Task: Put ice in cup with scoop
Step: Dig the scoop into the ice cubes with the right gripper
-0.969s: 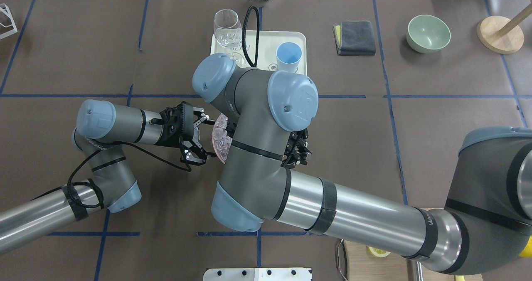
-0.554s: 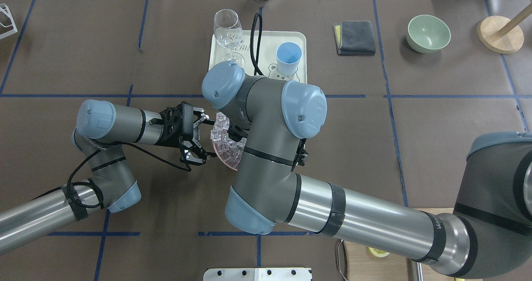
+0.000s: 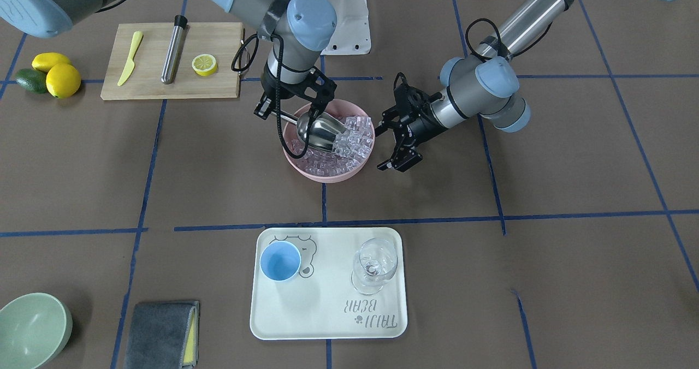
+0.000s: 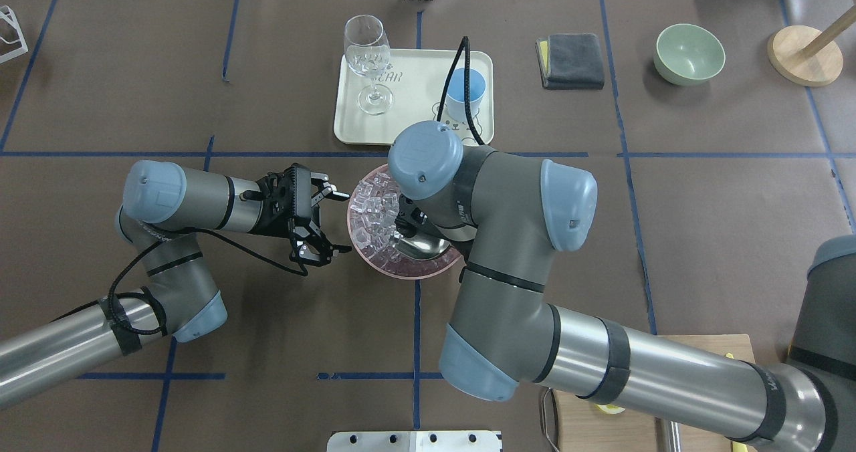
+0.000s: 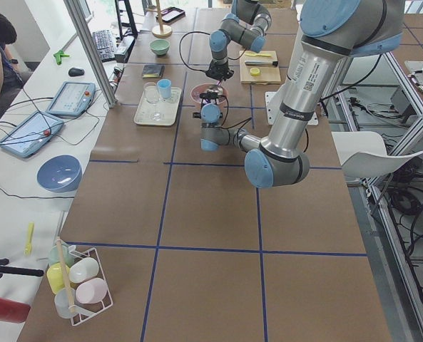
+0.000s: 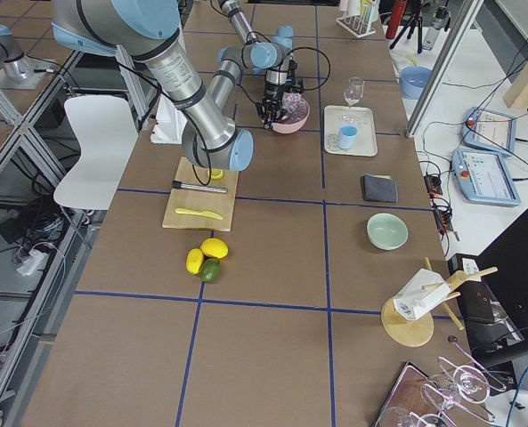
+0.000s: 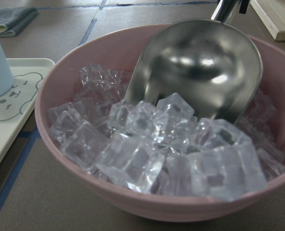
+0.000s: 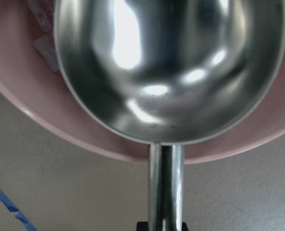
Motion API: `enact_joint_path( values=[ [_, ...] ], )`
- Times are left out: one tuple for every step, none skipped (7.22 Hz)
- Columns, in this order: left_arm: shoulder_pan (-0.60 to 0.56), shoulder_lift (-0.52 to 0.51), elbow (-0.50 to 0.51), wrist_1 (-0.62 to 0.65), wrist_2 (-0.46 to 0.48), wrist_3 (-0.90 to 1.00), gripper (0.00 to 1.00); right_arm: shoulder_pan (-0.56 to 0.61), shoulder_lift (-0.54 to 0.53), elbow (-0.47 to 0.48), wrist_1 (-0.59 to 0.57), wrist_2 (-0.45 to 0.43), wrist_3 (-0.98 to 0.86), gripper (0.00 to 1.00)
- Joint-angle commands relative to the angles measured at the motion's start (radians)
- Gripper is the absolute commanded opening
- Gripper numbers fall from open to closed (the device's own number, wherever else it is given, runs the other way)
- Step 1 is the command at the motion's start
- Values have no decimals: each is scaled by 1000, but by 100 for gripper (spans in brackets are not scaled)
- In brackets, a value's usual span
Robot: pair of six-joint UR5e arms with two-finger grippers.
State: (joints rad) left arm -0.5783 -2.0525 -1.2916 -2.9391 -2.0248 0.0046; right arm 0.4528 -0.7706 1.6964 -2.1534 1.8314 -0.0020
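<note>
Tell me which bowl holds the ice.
The pink bowl with the scoop in its ice; the pale green bowl is empty.

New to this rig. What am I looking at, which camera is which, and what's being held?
Two robot arms at a table. Four fixed cameras watch from above, from the front and from each end; the two close-ups come from cameras on the wrists. The right end effector grips the handle of a steel scoop, its trough set against ice in a pink bowl. The left end effector hangs open beside the bowl, holding nothing. Nearby, a tray carries a light-blue cup, empty, and a stemmed glass.
</note>
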Motion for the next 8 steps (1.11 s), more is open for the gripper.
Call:
enact_joint_path(
  values=[
    [0, 0, 0, 0, 0, 0, 100, -2, -36, 29, 79, 0, 17, 0],
    [0, 0, 0, 0, 0, 0, 100, -8, -64, 29, 158, 0, 70, 0],
    [0, 0, 0, 0, 0, 0, 100, -8, -90, 31, 212, 0, 73, 0],
    [0, 0, 0, 0, 0, 0, 100, -8, -95, 31, 228, 0, 74, 0],
    [0, 0, 0, 0, 0, 0, 100, -8, -93, 35, 230, 2, 74, 0],
    [0, 0, 0, 0, 0, 0, 100, -5, -99, 70, 234, 2, 76, 0],
    [0, 0, 0, 0, 0, -2, 100, -5, -108, 101, 234, 6, 76, 0],
    [0, 0, 0, -2, 0, 0, 100, -5, -108, 111, 236, 8, 88, 0]
  ],
)
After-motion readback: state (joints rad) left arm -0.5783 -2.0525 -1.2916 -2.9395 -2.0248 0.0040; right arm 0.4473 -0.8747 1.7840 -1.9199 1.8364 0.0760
